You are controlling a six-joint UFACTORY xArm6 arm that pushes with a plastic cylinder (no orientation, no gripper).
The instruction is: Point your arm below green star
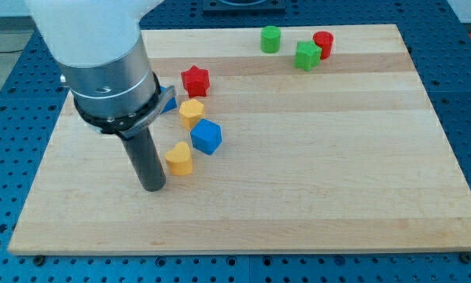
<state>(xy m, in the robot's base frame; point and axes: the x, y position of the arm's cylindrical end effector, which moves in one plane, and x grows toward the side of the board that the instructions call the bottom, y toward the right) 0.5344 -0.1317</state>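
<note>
Resting on the board (314, 181) at the view's lower left, my tip (153, 187) sits just left of a yellow block (179, 158); it is a bare rod with no fingers to open or close. Well apart, the green star (307, 56) lies near the view's top right, between a green cylinder (270, 38) and a red cylinder (323, 43).

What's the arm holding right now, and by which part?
Nothing is held: the arm ends in a plain dark rod. My tip rests on the wooden board, just left of the yellow heart-shaped block, not visibly touching it.
</note>
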